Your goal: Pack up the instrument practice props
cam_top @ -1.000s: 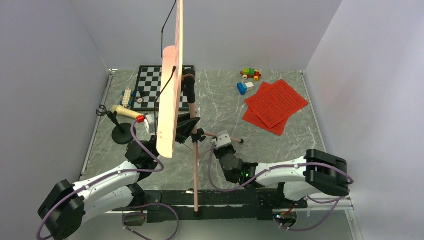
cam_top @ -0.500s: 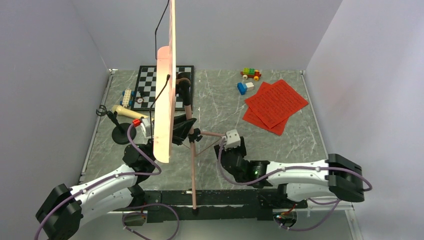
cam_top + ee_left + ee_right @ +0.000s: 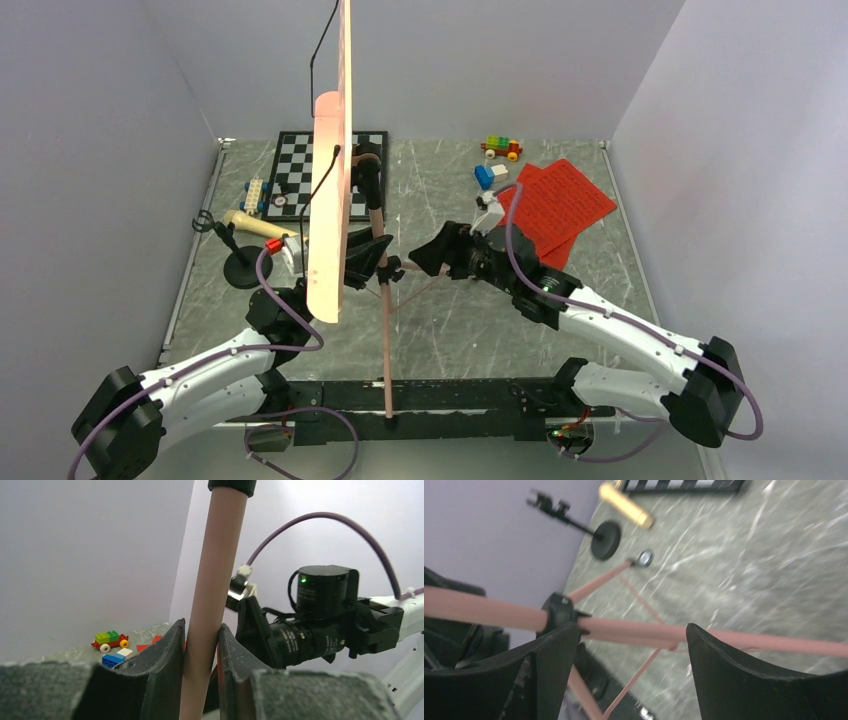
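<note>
Near edge: two arms. The left gripper [image 3: 362, 258] is clamped narrow on the pink tube of the music stand [image 3: 330, 200]. Only the left wrist view shows this grip close: both fingers [image 3: 167, 650] press the tube [image 3: 205, 595], which runs nearly upright there, leaning slightly right. The right gripper [image 3: 435, 255] is spread wide and holds nothing, just right of the stand's black hub [image 3: 388, 266].

The right wrist view adds that the tube [image 3: 749, 640] crosses between and beyond its wide fingers [image 3: 719, 655], with the hub [image 3: 558, 611] by the left finger. I cannot tell if they touch.

One music stand, mid-table. In the overhead view its perforated desk is edge-on, and the long axis runs near to far.

One microphone [image 3: 250, 222] at far left. Its cream head lies left-right above the round black base [image 3: 243, 270].

Red sheet-music pages [image 3: 555, 205] lie flat at far right, at least two of them, overlapped.

One chessboard [image 3: 295, 165] sits at the far left. Toy bricks [image 3: 500, 148] are far right, with a blue-white pair [image 3: 490, 175] beside the pages.
</note>
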Controlling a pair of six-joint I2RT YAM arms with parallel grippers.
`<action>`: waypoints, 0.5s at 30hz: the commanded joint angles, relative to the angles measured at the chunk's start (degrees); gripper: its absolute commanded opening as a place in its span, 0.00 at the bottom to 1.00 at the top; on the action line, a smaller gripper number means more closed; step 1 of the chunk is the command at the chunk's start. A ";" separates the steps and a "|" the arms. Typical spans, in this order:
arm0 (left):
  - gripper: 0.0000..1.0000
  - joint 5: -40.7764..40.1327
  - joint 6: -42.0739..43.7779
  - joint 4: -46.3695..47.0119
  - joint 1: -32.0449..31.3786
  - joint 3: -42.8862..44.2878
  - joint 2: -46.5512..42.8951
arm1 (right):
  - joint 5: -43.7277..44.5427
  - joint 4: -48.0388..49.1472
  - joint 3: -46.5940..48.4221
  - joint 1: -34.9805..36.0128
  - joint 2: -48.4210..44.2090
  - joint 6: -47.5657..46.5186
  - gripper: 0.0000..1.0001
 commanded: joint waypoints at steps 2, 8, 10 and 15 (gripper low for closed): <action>0.00 -10.68 1.00 -20.22 0.70 -5.15 2.31 | -21.94 3.86 2.29 -1.39 3.37 11.59 0.83; 0.00 -11.11 1.18 -20.39 0.20 -5.32 1.60 | -26.23 7.58 1.34 -1.62 4.86 15.41 0.75; 0.00 -10.98 1.44 -20.63 0.12 -5.14 1.47 | -27.30 9.79 0.43 -1.89 5.19 16.76 0.70; 0.00 -11.09 1.56 -21.08 -0.05 -5.05 1.08 | -30.00 14.89 -1.67 -2.22 6.48 19.74 0.49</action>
